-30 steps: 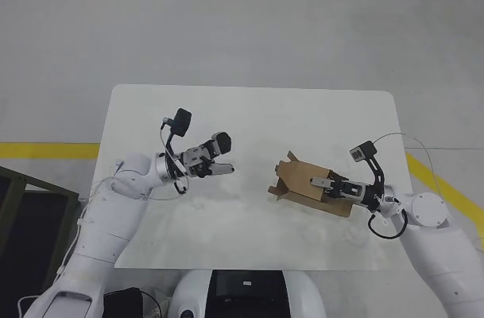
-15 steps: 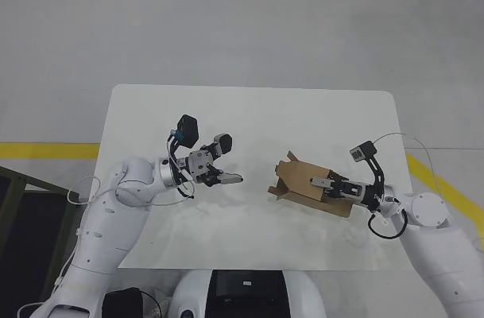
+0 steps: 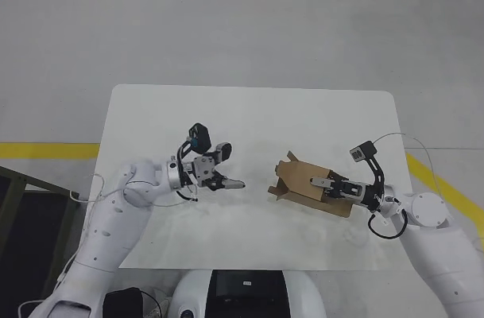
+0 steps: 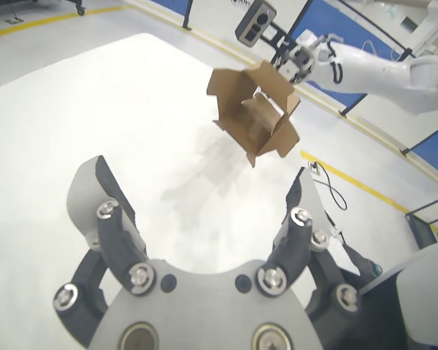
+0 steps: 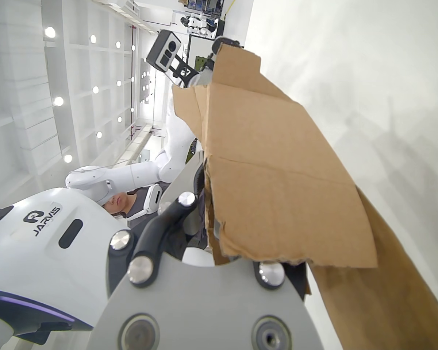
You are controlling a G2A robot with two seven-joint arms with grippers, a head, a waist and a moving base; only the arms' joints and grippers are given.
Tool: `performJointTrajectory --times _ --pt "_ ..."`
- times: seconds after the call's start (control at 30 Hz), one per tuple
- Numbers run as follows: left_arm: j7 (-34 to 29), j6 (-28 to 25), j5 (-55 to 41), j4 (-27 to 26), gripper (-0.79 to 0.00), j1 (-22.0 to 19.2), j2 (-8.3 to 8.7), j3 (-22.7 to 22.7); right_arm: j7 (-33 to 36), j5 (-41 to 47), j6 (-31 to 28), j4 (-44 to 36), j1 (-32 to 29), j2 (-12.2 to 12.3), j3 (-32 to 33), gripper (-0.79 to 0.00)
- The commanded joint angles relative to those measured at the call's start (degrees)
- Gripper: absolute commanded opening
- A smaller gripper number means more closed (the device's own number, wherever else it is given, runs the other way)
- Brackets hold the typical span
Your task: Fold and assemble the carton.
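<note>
Over on the left side of the counter (image 3: pixel 226 111), the left fingers (image 4: pixel 91 187) are spread wide apart with nothing between them, pointing across bare surface toward the carton (image 4: pixel 255 111). The carton lies to their right, apart from them, over the right half of the counter. Its shadow falls separately below it, so it looks to be held well above the surface. Its long axis runs roughly along the line between the two arms, and the open mouth with its loose flaps faces the left arm. At the far end, the right fingers (image 3: pixel 325 184) are clamped on one cardboard wall. The empty left arm is the one free to work, and the flaps nearest it look like its natural target.
</note>
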Motion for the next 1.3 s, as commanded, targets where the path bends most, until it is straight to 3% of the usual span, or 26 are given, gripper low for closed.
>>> performJointTrajectory --times 0.0,0.13,0.3,0.6,0.9,1.27 --pt "0.5 -0.3 0.3 -1.0 0.000 0.0 0.43 0.8 0.0 0.0 0.0 0.0 0.0 0.0 0.0 -0.785" --pt "0.5 -0.3 6.1 -2.9 0.000 -0.5 2.29 1.4 0.0 0.0 0.0 0.0 0.0 0.0 0.0 -0.785" --pt "6.5 -0.3 12.6 -4.8 0.000 -0.7 4.51 5.7 0.0 0.0 0.0 0.0 0.0 0.0 0.0 -0.785" --pt "29.7 -0.3 26.2 0.7 0.000 -5.7 6.88 15.7 -1.5 -0.8 0.9 -2.1 -1.1 0.0 0.1 -0.785" --pt "53.0 -0.3 40.9 6.1 0.000 -10.1 7.49 24.1 3.4 1.6 0.3 -1.2 -0.6 -0.2 -0.2 -0.785" --pt "62.6 -0.3 47.7 9.3 0.000 -12.8 6.37 29.9 4.7 2.9 -0.8 -0.6 0.3 -0.6 -1.0 -0.785"
